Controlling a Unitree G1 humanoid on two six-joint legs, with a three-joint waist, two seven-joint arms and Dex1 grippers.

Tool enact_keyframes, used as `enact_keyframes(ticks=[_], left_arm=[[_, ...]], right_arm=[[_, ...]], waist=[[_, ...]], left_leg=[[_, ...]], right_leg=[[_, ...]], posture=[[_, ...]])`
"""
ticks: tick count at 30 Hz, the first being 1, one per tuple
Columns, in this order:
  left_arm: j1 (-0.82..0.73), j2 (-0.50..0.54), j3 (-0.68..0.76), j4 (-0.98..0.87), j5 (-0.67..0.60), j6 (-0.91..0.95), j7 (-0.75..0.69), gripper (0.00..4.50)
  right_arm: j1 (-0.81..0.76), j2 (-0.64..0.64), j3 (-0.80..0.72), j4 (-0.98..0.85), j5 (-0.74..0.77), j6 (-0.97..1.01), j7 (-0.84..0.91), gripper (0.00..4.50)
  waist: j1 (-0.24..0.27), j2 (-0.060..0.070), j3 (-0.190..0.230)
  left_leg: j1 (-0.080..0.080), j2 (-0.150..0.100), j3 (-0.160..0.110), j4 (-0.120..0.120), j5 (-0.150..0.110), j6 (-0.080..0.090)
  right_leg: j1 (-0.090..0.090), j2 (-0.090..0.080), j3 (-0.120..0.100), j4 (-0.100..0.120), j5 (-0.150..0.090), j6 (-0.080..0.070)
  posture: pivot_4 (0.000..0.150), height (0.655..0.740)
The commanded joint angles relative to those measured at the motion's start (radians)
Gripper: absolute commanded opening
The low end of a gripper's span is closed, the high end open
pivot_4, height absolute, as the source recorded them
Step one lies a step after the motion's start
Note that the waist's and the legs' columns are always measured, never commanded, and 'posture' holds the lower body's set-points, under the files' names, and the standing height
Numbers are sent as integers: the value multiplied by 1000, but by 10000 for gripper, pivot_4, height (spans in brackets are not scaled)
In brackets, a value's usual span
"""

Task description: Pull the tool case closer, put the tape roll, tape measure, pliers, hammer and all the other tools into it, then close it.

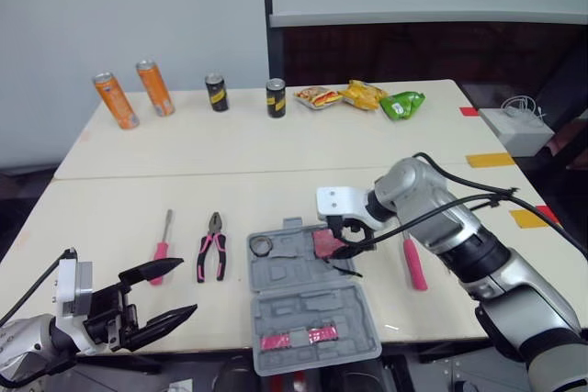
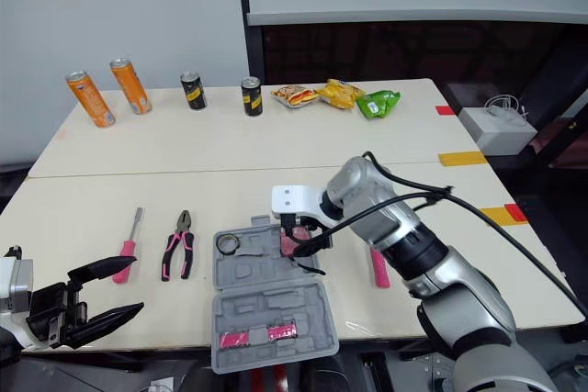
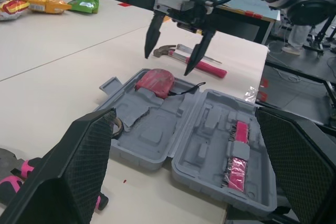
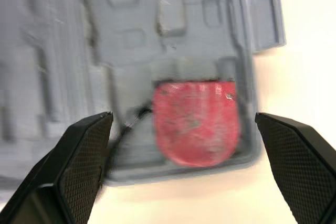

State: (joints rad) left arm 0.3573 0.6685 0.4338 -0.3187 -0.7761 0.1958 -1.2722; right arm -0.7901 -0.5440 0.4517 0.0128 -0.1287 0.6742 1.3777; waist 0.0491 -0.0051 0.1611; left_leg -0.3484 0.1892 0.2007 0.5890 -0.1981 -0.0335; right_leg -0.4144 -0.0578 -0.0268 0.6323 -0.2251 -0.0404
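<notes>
Right gripper [image 1: 343,243] hovering just above red rounded tape measure [image 4: 195,121]; fingers spread wide, gripping nothing; tape measure lying in far right pocket of open grey plastic tool case [image 1: 308,305]; pink-handled hammer [image 1: 413,263] lying just right of case; pink-handled pliers [image 1: 212,250] just left; case's near half reaching front edge of white table [image 1: 110,227]; left gripper [image 1: 184,289] hanging wide open, empty, by front-left edge.

The tool case [image 1: 303,305] is grey, the tape measure [image 1: 325,243] red, the pliers [image 1: 213,239] and hammer [image 1: 414,264] handles pink.

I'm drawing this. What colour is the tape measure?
The tape measure is red, clearest in the right wrist view.
</notes>
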Motion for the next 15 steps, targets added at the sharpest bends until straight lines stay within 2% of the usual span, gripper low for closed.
enact_keyframes(ticks=[1,3,8,15], left_arm=[[-13,-7,5,-10,-5,-18,-2,45000],[-18,-9,1,-8,-4,-18,-3,45000],[-33,-11,-12,1,-2,-17,-7,45000],[-39,-6,-10,0,0,-14,-7,45000]], right_arm=[[99,67,-214,13,139,-149,-153,44871],[145,77,-248,39,166,-187,-182,44871],[234,116,-281,140,199,-333,-261,31233],[268,128,-271,170,205,-429,-307,31233]], waist=[[1,0,0],[2,0,0],[2,0,0],[1,0,0]], left_leg=[[0,1,0,0,0,0],[0,1,1,0,0,0],[0,1,1,0,0,0],[-1,1,1,-1,0,0]], right_leg=[[0,1,0,0,0,-1],[-1,1,0,0,1,-1],[0,1,0,-2,1,-1],[-1,1,0,-1,0,-1]], posture=[[1500,7400],[1500,7400],[1500,7400],[1500,7400]])
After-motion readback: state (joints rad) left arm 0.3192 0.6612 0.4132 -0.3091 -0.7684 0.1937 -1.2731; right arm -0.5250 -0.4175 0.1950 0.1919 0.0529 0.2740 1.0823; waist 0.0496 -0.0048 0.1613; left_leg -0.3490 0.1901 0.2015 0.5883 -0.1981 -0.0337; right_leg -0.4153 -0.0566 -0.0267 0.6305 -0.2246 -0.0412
